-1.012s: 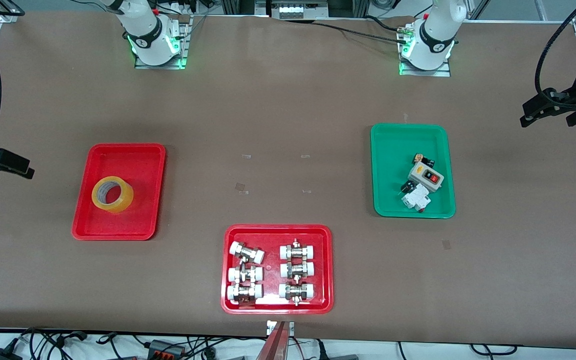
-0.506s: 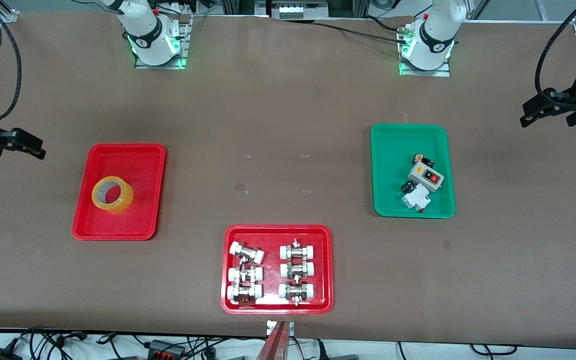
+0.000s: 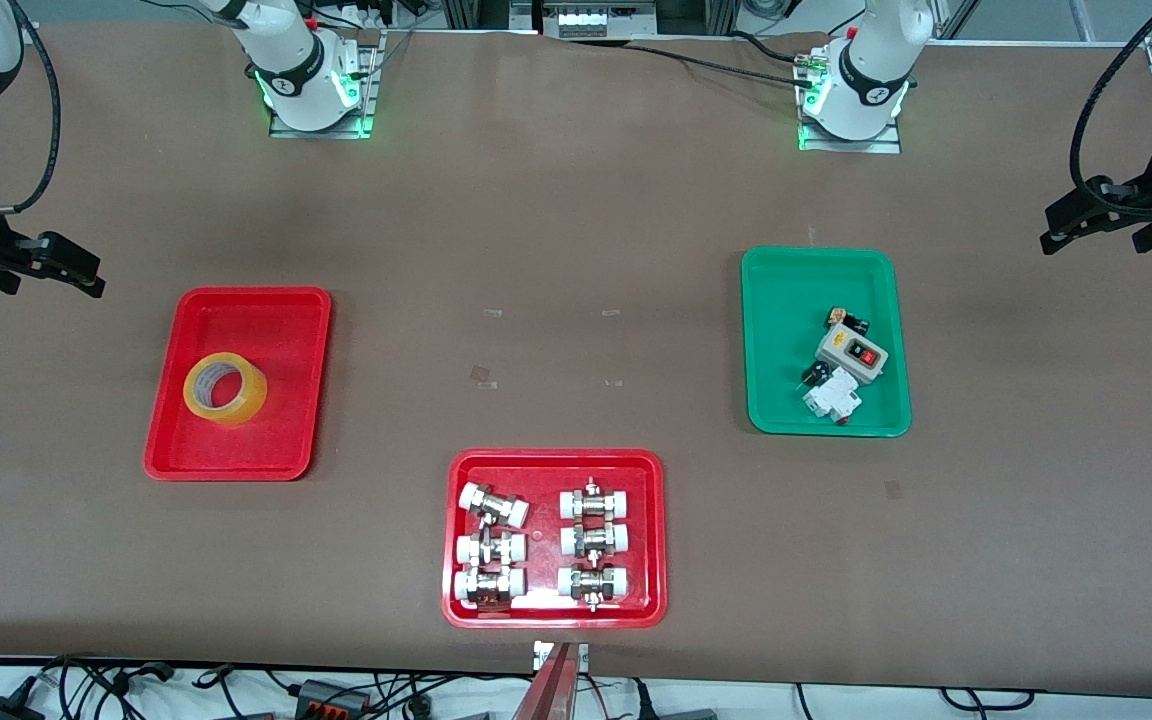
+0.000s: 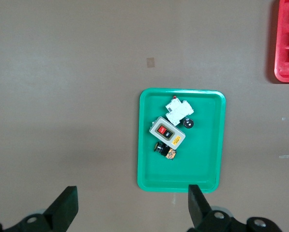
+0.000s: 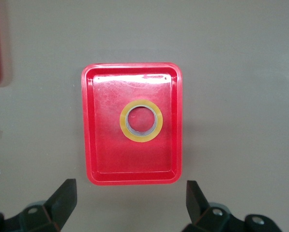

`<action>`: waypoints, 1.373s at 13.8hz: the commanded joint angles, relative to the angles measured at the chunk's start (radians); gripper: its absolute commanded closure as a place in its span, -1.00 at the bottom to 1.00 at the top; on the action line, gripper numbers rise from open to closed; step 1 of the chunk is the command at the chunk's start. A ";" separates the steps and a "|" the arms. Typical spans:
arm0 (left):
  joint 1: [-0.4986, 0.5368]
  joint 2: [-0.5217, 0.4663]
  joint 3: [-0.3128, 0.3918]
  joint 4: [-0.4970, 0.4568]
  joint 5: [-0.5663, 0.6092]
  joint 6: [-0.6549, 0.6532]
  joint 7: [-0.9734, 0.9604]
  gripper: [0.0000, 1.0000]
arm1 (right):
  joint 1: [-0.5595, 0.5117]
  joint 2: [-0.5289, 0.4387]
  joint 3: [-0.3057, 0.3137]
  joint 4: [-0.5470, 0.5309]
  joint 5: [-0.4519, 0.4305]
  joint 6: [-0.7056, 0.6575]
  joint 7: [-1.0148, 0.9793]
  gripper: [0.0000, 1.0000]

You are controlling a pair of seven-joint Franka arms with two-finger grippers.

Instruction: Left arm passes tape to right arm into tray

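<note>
With the tape (image 3: 224, 389) lying flat in the tray (image 3: 286, 318), right gripper (image 5: 127, 205) and left gripper (image 4: 129, 212), both spread empty, needed only clear retreat.

Bare table (image 3: 556, 230) lies between the tray (image 3: 266, 310) and green tray (image 3: 786, 300); the tray of pipe fittings (image 3: 651, 530) sits nearer the camera.

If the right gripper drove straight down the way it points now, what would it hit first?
Probably bare table just off the short rim of the tray: the open right gripper looks straight down with the tape flat in the tray ahead of it, not beneath. Height is unclear.
</note>
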 commanded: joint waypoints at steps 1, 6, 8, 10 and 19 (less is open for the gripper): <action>0.006 0.004 -0.002 0.022 -0.003 -0.019 0.024 -1.00 | -0.005 -0.025 0.004 -0.022 0.031 0.005 -0.010 -1.00; 0.006 0.004 -0.004 0.020 -0.001 -0.019 0.024 -1.00 | -0.049 -0.031 0.054 -0.022 0.028 0.003 -0.014 -1.00; 0.006 0.004 -0.004 0.019 -0.001 -0.019 0.024 -1.00 | -0.051 -0.031 0.065 -0.022 0.022 0.005 -0.014 -1.00; 0.006 0.004 -0.004 0.019 -0.001 -0.019 0.024 -1.00 | -0.039 -0.034 0.051 -0.022 0.024 0.003 -0.013 -1.00; 0.006 0.004 -0.004 0.017 -0.001 -0.019 0.024 -1.00 | -0.016 -0.063 0.016 -0.034 0.024 -0.024 -0.013 -1.00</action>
